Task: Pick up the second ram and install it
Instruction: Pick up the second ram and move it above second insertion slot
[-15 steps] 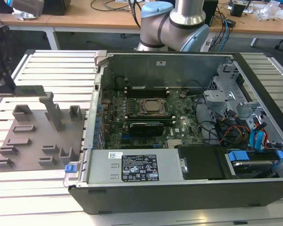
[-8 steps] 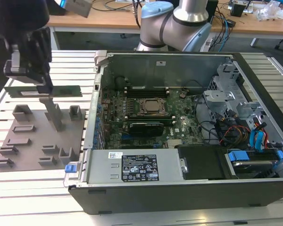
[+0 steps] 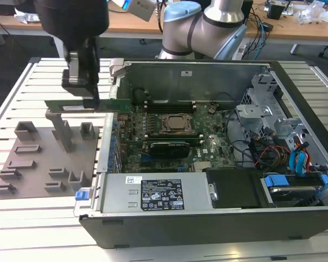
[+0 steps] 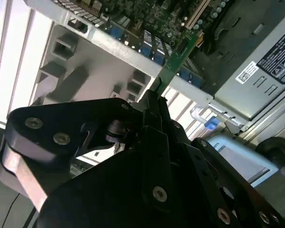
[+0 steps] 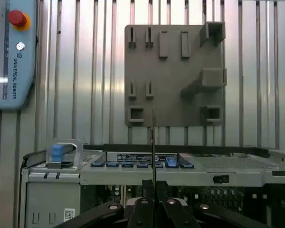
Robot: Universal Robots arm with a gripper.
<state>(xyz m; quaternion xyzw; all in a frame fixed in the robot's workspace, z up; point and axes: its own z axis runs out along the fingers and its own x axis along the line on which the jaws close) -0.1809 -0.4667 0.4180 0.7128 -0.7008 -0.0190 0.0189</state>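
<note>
The gripper (image 3: 91, 98) is pressed together on the second ram (image 3: 113, 103), pinching the stick near the middle of its length so that it hangs clear of everything, above the seam between the grey fixture plate (image 3: 41, 164) and the near wall of the open computer case (image 3: 208, 218). In the exterior view the stick's long axis runs level from that view's left to its right, with one end over the plate and the other reaching just over the case edge. The second wrist view shows the green board (image 4: 179, 53) jutting from between the closed fingers, and the first wrist view catches it edge-on as a thin upright line (image 5: 153, 142) over the case rim. The memory slots (image 3: 169, 103) lie inside the case, toward the exterior view's right of the stick and lower, beside the square CPU socket (image 3: 177, 124), and their length runs roughly parallel to the held stick. By count there is one arm, one gripper, one stick in the grip, one fixture plate, one case and one socket; the slots seem to sit in two banks flanking the socket, though their number is too fine to tell.
</note>
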